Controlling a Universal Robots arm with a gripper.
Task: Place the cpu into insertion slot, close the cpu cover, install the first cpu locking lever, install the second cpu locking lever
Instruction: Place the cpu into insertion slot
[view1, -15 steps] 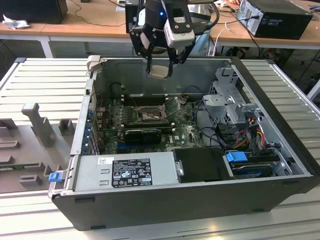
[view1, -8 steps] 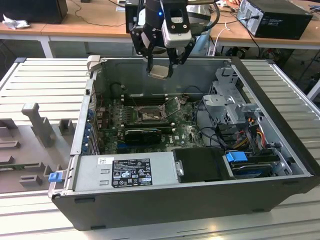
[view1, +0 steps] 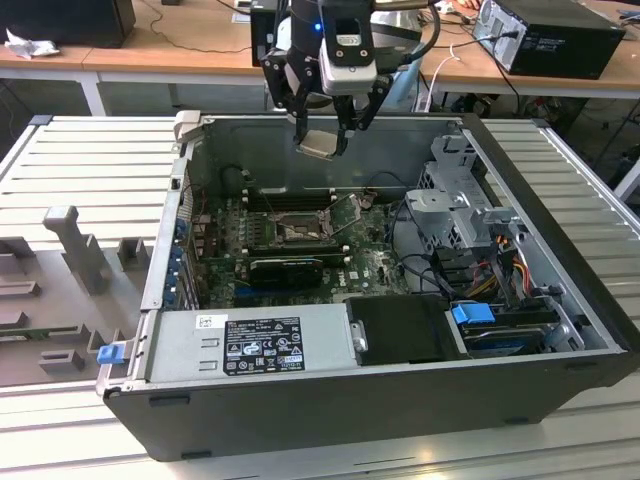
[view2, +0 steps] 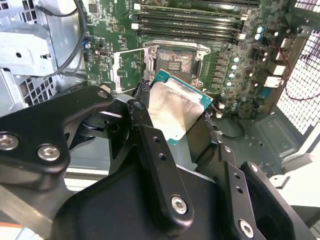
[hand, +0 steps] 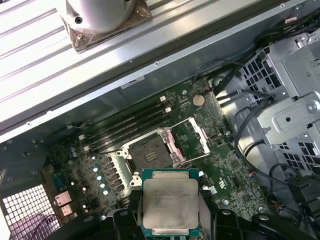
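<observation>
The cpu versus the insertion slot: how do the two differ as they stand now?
The cpu is gripped in the end effector; the insertion slot is fixed to the green motherboard. The cpu's top is pale silvery metal; the insertion slot is dark, with nothing seated in it. In the exterior view the cpu hangs tilted; the insertion slot lies flat. Both are square.

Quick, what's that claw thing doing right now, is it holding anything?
Gripper: fingers shut on the cpu, holding it in the air above the open computer case.
</observation>
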